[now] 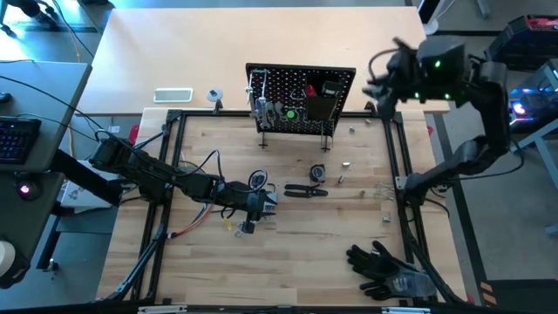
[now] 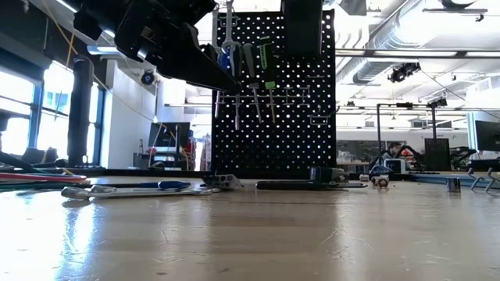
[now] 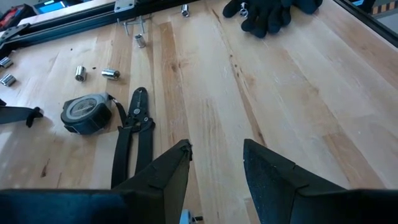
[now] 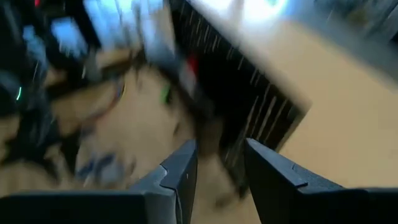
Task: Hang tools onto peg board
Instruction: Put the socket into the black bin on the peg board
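Note:
The black peg board (image 1: 301, 100) stands upright at the table's far middle, with a black bin (image 1: 324, 103) on its front. Several tools hang on it, among them a green-handled driver (image 2: 268, 58). Black pliers (image 1: 305, 190) lie flat mid-table, also in the left wrist view (image 3: 134, 134). A silver wrench (image 2: 101, 192) lies on the table. My left gripper (image 1: 266, 199) hovers open over the table just left of the pliers, with bare wood between its fingers (image 3: 217, 146). My right gripper (image 1: 377, 87) is raised beside the board's right end, open and empty (image 4: 219, 144).
A tape measure (image 3: 87, 113) sits beside the pliers, and small sockets (image 3: 111, 73) are scattered beyond it. Black gloves (image 1: 384, 262) lie at the near right. A bundle of wires (image 1: 205, 174) runs under my left arm. Black frame rails (image 1: 403, 166) edge the work area.

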`<action>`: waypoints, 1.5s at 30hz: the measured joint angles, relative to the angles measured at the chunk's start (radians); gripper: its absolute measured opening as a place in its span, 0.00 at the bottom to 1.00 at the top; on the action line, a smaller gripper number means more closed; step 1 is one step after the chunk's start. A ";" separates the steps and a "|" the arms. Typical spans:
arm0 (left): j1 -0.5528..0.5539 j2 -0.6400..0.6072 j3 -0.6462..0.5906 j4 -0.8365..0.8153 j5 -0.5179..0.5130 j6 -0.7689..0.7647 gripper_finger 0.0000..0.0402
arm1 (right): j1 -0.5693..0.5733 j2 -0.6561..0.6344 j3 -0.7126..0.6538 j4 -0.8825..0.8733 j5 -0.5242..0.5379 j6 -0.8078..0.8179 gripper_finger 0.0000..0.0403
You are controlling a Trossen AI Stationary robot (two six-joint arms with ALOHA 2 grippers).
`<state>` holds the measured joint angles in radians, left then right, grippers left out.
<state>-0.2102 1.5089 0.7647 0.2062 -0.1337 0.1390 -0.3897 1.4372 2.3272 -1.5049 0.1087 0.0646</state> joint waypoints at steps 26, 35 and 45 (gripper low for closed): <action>0.000 0.065 0.000 0.006 0.001 -0.026 0.35 | 0.353 -0.050 -1.319 0.470 0.081 0.557 0.31; 0.001 0.126 0.000 0.051 0.023 -0.024 0.35 | 0.426 -0.114 -1.631 0.673 0.149 0.833 0.31; 0.006 0.134 0.000 0.114 0.024 -0.006 0.35 | 0.546 -0.221 -1.726 0.633 0.250 1.054 0.31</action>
<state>-0.2040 1.6432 0.7645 0.3202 -0.1101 0.1327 0.1563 1.2160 0.6013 -0.8719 0.3584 1.1181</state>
